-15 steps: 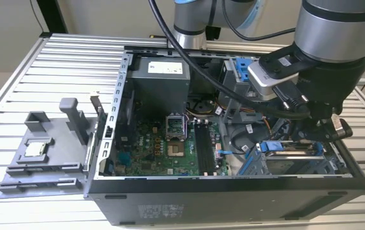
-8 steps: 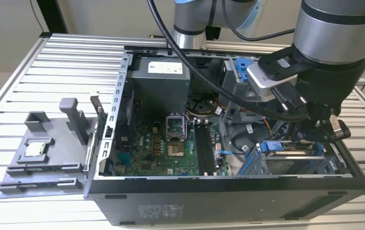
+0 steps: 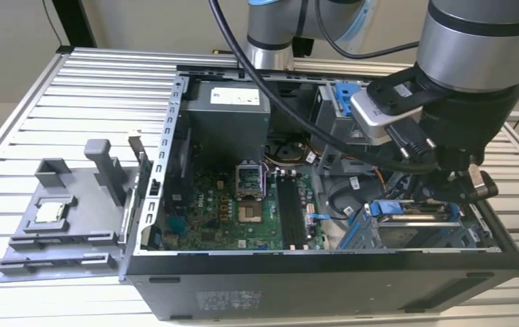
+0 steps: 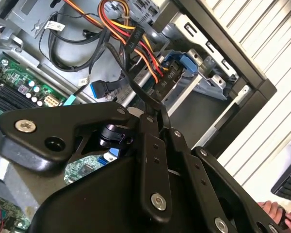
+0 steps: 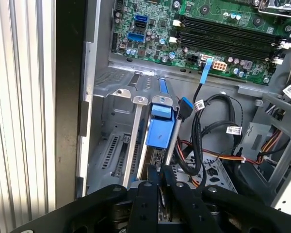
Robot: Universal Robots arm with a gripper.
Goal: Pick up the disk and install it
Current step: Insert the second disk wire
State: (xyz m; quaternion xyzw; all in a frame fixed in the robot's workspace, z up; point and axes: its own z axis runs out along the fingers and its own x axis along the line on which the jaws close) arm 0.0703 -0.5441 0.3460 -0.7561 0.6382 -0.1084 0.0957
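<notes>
Disk: the flat silver-grey metal hard drive in its blue plastic carrier rail (image 3: 411, 210) is sitting on edge in the grey metal drive cage (image 3: 423, 235) at the front corner of the open black computer case (image 3: 332, 279), on the exterior view's right; in the first wrist view its blue carrier (image 5: 160, 128) is standing between the cage's metal guide rails.

Gripper: the black two-finger gripper (image 3: 455, 184) is hanging directly over the disk's upper edge; in the first wrist view its fingers (image 5: 157, 182) are closed together at the near end of the carrier, and they are not pinching it.

Progress: judging by how deep the carrier is lying in the guides, the disk is already most of the way into its bay.

Handling: likely dense and rigid for its size, with smooth metal faces that could slip; the drive is shock-sensitive, so hard pushing looks risky.

Where to hold: the blue plastic rail at the short end is looking like the safest grip, clear of the label face.

Nearby: the bundle of orange, red and black cables (image 5: 208, 145) is lying just beside the cage and could snag.

Elsewhere: the green motherboard (image 3: 241, 204) is lying flat across the case floor.
</notes>
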